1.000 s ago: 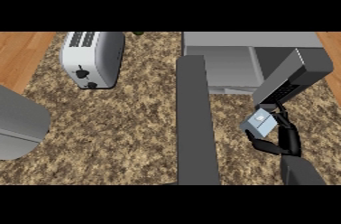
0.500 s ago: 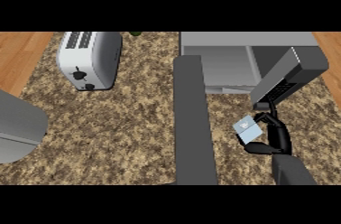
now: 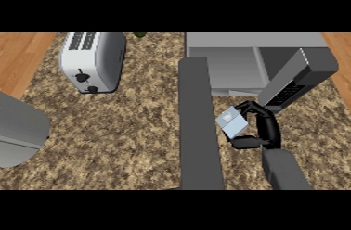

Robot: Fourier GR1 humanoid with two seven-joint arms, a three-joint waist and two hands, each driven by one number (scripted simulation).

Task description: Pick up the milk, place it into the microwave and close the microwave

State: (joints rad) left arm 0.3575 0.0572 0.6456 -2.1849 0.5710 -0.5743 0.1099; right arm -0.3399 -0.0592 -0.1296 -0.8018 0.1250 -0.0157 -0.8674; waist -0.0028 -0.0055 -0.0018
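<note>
Head view, milk (image 3: 231, 123) gripped in right hand (image 3: 264, 130), beside open microwave (image 3: 254, 62)

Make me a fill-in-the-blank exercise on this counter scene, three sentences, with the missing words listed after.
1. The milk is held by the fingers of the robot's ___ hand.
2. In the head view, the toaster stands to the ___ of the microwave.
3. The microwave's door is ___, and the milk is not yet inside.

Missing words: right; left; open.
</note>
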